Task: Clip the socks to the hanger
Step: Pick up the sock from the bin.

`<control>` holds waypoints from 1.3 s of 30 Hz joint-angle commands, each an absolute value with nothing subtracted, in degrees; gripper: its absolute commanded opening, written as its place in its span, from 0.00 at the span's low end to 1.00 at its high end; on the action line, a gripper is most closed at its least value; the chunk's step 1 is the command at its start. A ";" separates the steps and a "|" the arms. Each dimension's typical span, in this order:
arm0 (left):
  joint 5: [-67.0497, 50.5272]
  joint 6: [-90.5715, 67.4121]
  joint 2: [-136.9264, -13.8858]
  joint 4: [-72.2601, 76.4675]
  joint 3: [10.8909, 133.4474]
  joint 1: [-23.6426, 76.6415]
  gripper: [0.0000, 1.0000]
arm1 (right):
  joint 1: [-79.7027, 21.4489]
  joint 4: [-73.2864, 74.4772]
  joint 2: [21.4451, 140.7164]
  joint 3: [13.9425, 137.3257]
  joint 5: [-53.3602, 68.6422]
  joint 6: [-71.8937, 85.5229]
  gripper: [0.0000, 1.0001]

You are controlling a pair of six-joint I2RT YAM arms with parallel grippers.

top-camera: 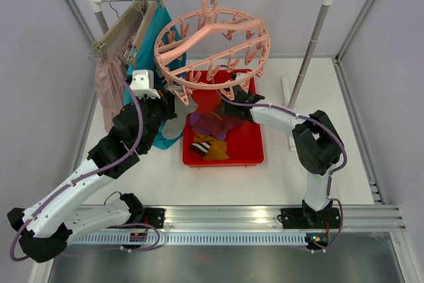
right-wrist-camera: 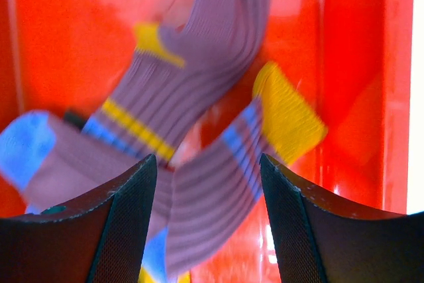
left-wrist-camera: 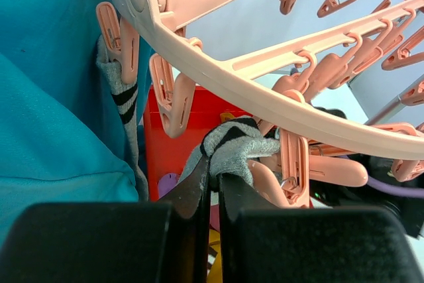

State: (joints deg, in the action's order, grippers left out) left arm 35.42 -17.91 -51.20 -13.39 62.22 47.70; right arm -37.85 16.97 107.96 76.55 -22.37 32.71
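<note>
The salmon-pink ring hanger [top-camera: 212, 48] hangs tilted from the rail, its clips dangling. My left gripper [top-camera: 173, 97] is shut on a grey sock with a black band [left-wrist-camera: 242, 147], held up against a clip under the ring [left-wrist-camera: 218, 77]. In the left wrist view my fingertips [left-wrist-camera: 213, 177] pinch the sock's cuff. A second grey striped sock [left-wrist-camera: 122, 94] hangs from a clip at the left. My right gripper [top-camera: 228, 106] is open low over the red tray [top-camera: 252, 144], with nothing between its jaws [right-wrist-camera: 209, 164]. Just below it lies a purple sock with yellow and blue bands [right-wrist-camera: 199, 91].
The red tray also holds a mustard sock [top-camera: 213, 152] and a black-and-white striped one [top-camera: 203, 144]. A teal garment [top-camera: 154, 44] and a pale pink garment [top-camera: 108, 84] hang on slim hangers at the rail's left end. The rail's right post [top-camera: 311, 51] stands to the right of the tray.
</note>
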 commanded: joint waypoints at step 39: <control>25.41 -19.34 -48.60 -13.71 63.28 47.64 0.20 | -42.97 -10.71 77.10 41.95 -21.44 32.79 0.00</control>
